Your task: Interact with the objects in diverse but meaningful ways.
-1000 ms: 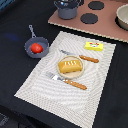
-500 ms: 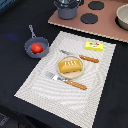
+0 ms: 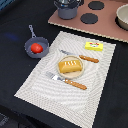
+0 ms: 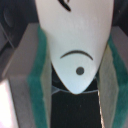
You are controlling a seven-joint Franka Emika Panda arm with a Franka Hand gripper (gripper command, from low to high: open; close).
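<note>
Wrist view: white fish (image 4: 75, 45), black eye and gill line.

Even, soft light – wrist view blurred, perhaps too close.

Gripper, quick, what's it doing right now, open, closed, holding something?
Gripper: closed on the white fish-shaped piece, which sits between the jaws in the wrist view. It does not show in the exterior view.
</note>
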